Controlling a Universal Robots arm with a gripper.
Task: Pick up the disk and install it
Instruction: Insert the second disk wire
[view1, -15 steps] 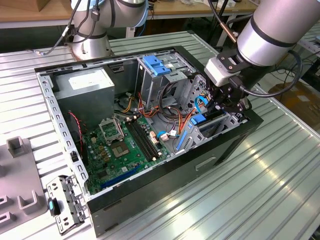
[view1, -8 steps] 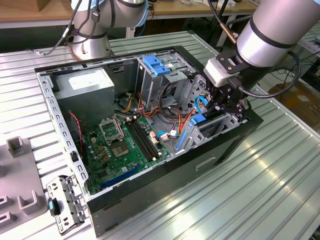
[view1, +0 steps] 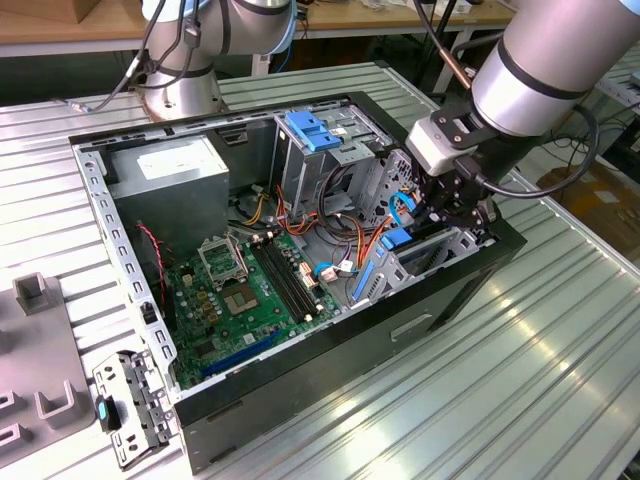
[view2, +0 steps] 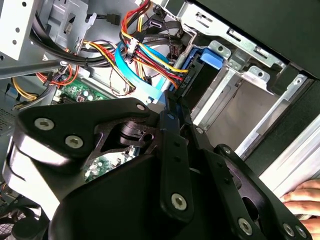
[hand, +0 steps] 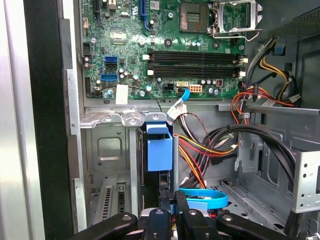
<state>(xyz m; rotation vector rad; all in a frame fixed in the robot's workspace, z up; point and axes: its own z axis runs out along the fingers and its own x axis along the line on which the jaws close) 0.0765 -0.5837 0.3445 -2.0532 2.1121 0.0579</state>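
The disk (view1: 397, 240) stands on edge in the drive bay at the case's front corner, on the exterior view's right. Its blue carrier bracket (hand: 159, 150) faces the motherboard, and its thin dark edge (view2: 197, 77) runs back from the blue tab between the bay's metal rails. My gripper (view1: 452, 215) hangs over the bay, inside the case wall. Its black fingers (hand: 162, 222) are shut on the disk's rear edge. In the second wrist view my gripper (view2: 172, 117) clamps the disk just behind the bundle of coloured cables.
Red, yellow, orange and blue cables (hand: 200, 160) crowd beside the bay. The green motherboard (view1: 245, 290), grey power-supply box (view1: 165, 165) and drive cage with blue latch (view1: 315, 130) fill the case. A person's hand (view2: 305, 197) rests outside the case wall. A second arm's base (view1: 180, 90) stands behind.
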